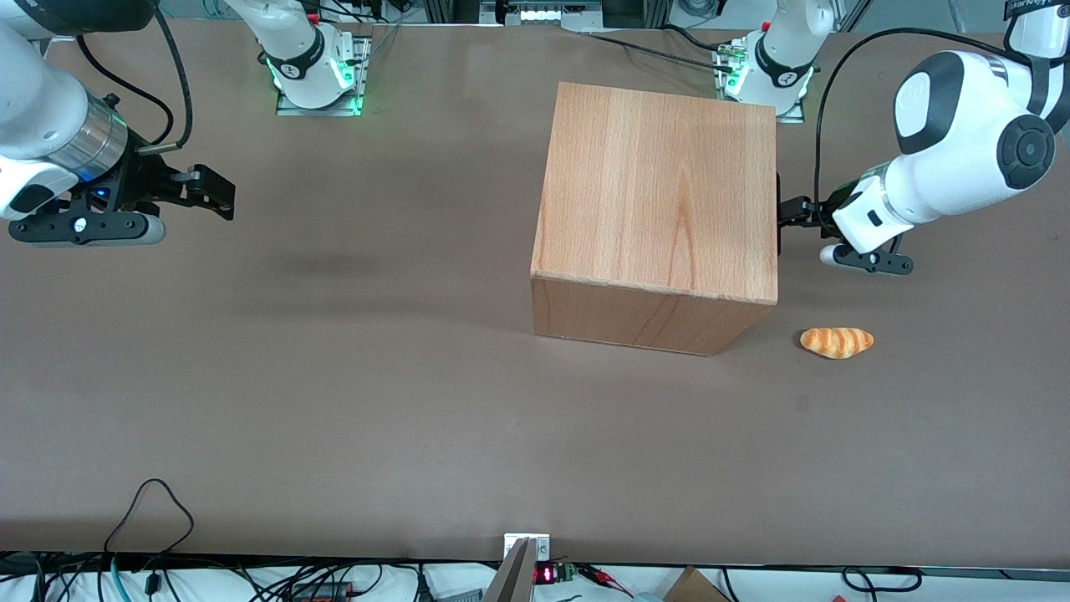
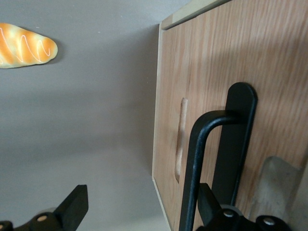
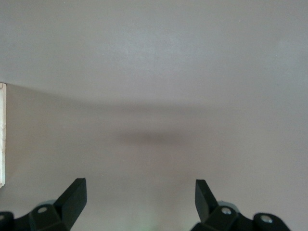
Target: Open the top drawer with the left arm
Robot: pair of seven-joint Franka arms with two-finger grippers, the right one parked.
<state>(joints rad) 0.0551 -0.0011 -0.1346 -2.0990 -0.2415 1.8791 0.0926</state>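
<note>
The wooden cabinet (image 1: pixel 660 192) stands mid-table, its front facing the working arm's end. In the front view the top drawer's front is hidden and nothing sticks out of the cabinet. The left wrist view shows the light-wood front panel (image 2: pixel 207 62) with its slim black bar handle (image 2: pixel 199 144). The left arm (image 1: pixel 961 142) reaches in level, with its gripper (image 1: pixel 790 213) right at the cabinet's front. In the wrist view the gripper (image 2: pixel 139 207) is open; the handle bar passes between its fingers, close to one finger (image 2: pixel 208 199), while the other finger (image 2: pixel 73 207) hangs over bare table.
A small orange bread roll (image 1: pixel 837 341) lies on the brown table (image 1: pixel 334 376) in front of the cabinet, nearer the front camera than the gripper; the wrist view shows the roll (image 2: pixel 24 45) too. Cables run along the table's near edge.
</note>
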